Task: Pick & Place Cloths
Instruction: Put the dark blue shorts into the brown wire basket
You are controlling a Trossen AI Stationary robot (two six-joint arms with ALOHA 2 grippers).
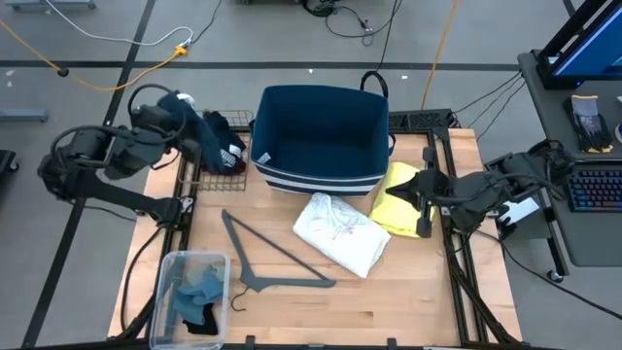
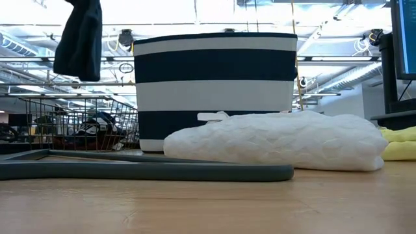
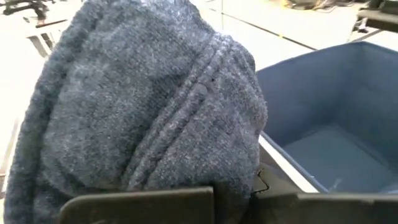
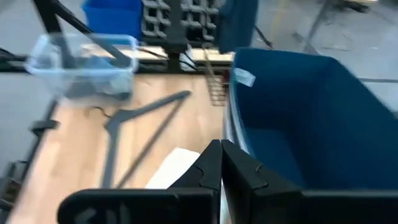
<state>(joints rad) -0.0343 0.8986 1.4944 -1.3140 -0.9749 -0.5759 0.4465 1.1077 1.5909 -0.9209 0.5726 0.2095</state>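
My left gripper (image 1: 202, 136) is shut on a navy knit cloth (image 3: 143, 106), held above the wire basket (image 1: 222, 167) just left of the blue striped bin (image 1: 321, 136). In the low view the cloth (image 2: 79, 36) hangs high at the left. My right gripper (image 4: 221, 163) is shut and sits over the yellow cloth (image 1: 394, 202) right of the bin; I cannot tell if it touches it. A white cloth (image 1: 340, 233) lies flat on the table in front of the bin, its edge against the yellow one. My left gripper pinches the navy cloth between its two fingers (image 3: 143, 202) at a bunched part beside a ribbed seam (image 3: 205, 81); several layers seem gathered. The cloth is lifted clear of the basket and hangs slack below the fingers (image 2: 78, 52).
A grey plastic hanger (image 1: 277, 258) lies on the table left of the white cloth. A clear plastic box (image 1: 192, 262) at the near left holds teal and dark cloths. More dark and maroon cloths (image 1: 225, 146) sit in the wire basket. Bare wood lies along the near edge (image 1: 369, 311).
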